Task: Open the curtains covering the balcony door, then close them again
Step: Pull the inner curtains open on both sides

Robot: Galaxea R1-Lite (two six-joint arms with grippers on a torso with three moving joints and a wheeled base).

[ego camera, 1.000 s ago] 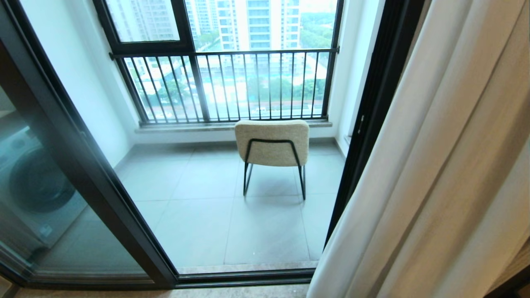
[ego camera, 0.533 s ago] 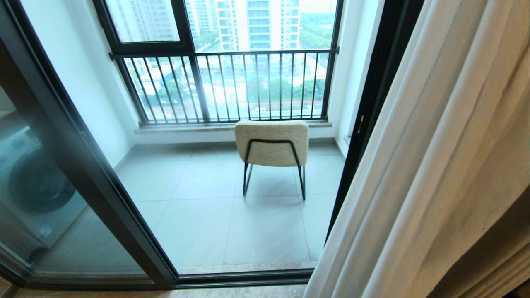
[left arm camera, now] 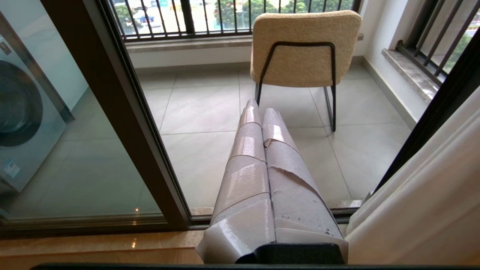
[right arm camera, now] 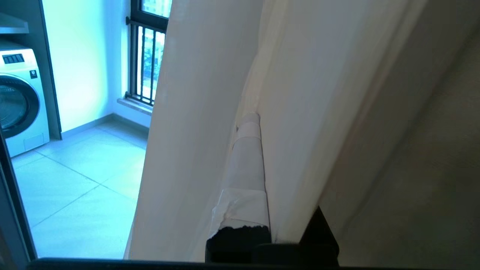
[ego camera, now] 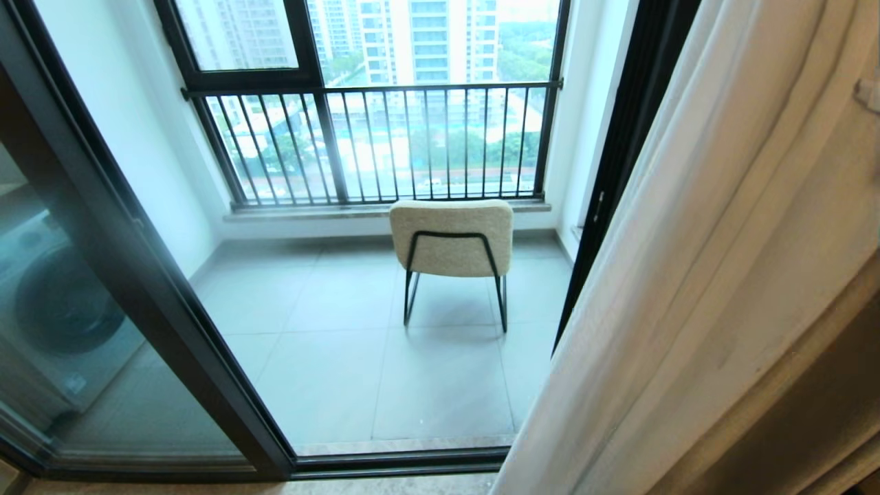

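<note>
Left: balcony door (ego camera: 148, 275), sliding glass in a dark metal frame, stands open onto a beige upholstered chair (ego camera: 452, 237). Left gripper (left arm camera: 258, 112), tape-wrapped fingers together, holds nothing. Right: sheer white curtains (ego camera: 694, 275) hang bunched; right gripper (right arm camera: 250, 119), fingers clamped on a fold.

Sheer matt cloth curtains (ego camera: 694, 275), glossy glass door (ego camera: 75, 323) w/ dark metal frame, nubbly fabric chair (ego camera: 452, 237).
</note>
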